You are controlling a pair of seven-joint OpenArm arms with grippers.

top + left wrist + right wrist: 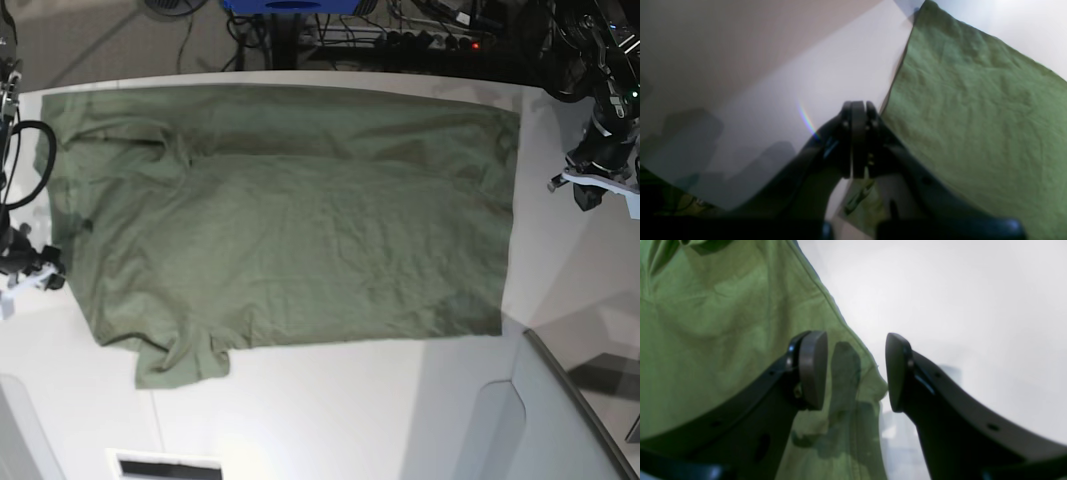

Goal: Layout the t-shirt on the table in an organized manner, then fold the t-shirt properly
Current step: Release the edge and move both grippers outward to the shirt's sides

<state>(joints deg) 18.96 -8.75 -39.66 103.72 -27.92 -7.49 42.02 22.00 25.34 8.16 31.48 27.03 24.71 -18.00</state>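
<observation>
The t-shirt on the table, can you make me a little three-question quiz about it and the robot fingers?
1. True or false: the t-shirt lies spread flat on the table.
2. Which gripper has its fingers pressed together? A) left gripper B) right gripper C) both
3. Fill in: the shirt's colour is olive-____.

Key
1. True. It lies spread out, with one sleeve sticking out at the near edge in the base view.
2. A. The left fingers are shut beside the shirt's edge, holding nothing; the right fingers stand apart over the shirt's edge.
3. green.
</observation>
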